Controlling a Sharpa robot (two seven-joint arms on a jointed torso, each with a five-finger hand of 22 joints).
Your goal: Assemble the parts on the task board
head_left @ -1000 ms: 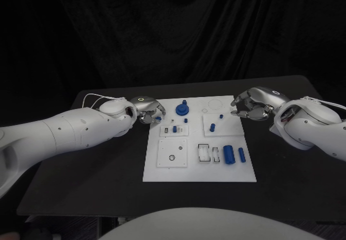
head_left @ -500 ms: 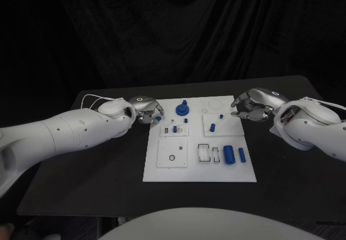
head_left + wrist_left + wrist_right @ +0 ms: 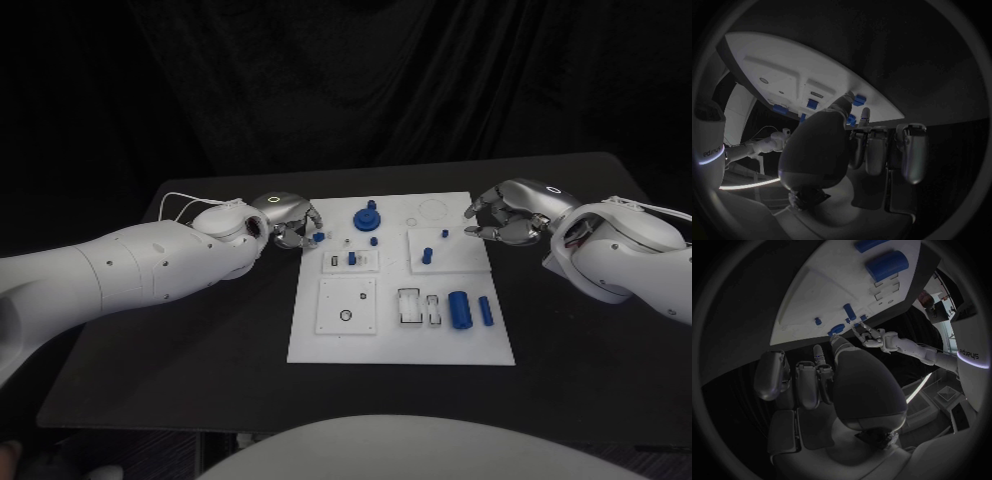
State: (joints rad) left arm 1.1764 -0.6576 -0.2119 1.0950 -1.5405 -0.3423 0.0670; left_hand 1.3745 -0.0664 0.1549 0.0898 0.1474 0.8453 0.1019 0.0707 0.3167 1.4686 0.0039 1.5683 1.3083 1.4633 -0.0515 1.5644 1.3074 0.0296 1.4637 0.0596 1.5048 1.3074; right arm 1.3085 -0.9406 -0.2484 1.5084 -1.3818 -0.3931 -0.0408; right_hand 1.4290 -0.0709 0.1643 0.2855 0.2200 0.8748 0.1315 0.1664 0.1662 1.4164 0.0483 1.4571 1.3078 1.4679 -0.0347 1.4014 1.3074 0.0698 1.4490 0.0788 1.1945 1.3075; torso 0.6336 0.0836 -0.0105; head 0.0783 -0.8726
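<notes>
My left hand (image 3: pixel 293 220) hangs at the far left edge of the task board (image 3: pixel 332 340), fingers curled in narrow — there seems to be a small blue piece (image 3: pixel 317 237) at the fingertips, but I cannot tell whether I am pinching it or whether it merely lies on the plate beside them. My right hand (image 3: pixel 508 212) sits at the board's far right edge, fingers drawn in as well, and I see nothing in them. The board lies in the middle of the black worktop (image 3: pixel 173 360), with the parts on it: a knobbed blue piece (image 3: pixel 366 217) at the far middle, a short blue peg (image 3: pixel 426 257) just right of it, and a thick blue cylinder (image 3: pixel 457 309) beside a thinner blue rod (image 3: pixel 485 311) on the near right. My judgement — the step in hand is a pick at the far left corner, so I should come down square to the plate, close evenly on the little piece and lift straight up before carrying it anywhere, or it may tip out. For room, the near half of the worktop is open on both sides; the tight spot is the far strip between my two hands, where the knobbed piece stands, so I would keep any travel high over that.
</notes>
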